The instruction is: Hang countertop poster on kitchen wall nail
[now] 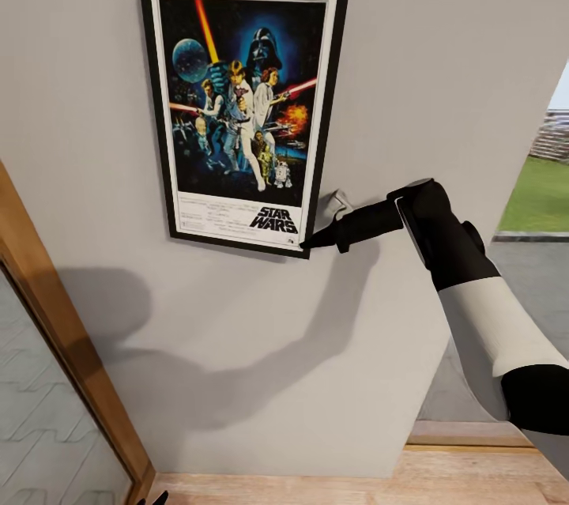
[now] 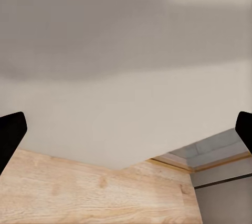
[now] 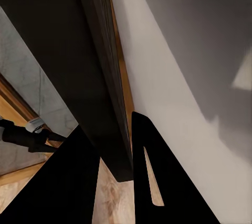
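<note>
The black-framed Star Wars poster (image 1: pixel 241 110) hangs flat against the grey wall (image 1: pixel 442 54), slightly tilted. My right gripper (image 1: pixel 310 243) is at its lower right corner. In the right wrist view the dark frame edge (image 3: pixel 100 66) runs between the two black fingers (image 3: pixel 152 182), which press on either side of it, so the right gripper (image 3: pixel 110 124) is shut on the poster. My left gripper (image 2: pixel 126 134) hangs low and stands wide open with nothing between its fingers, facing the wall base and the wooden floor (image 2: pixel 79 192). No nail can be seen. The kitchen countertop is out of view.
A tan wooden door frame (image 1: pixel 63 331) with a pane slants up the left side. Wooden floor (image 1: pixel 356 481) runs along the foot of the wall. To the right, an opening (image 1: pixel 541 197) shows grass and paving outside.
</note>
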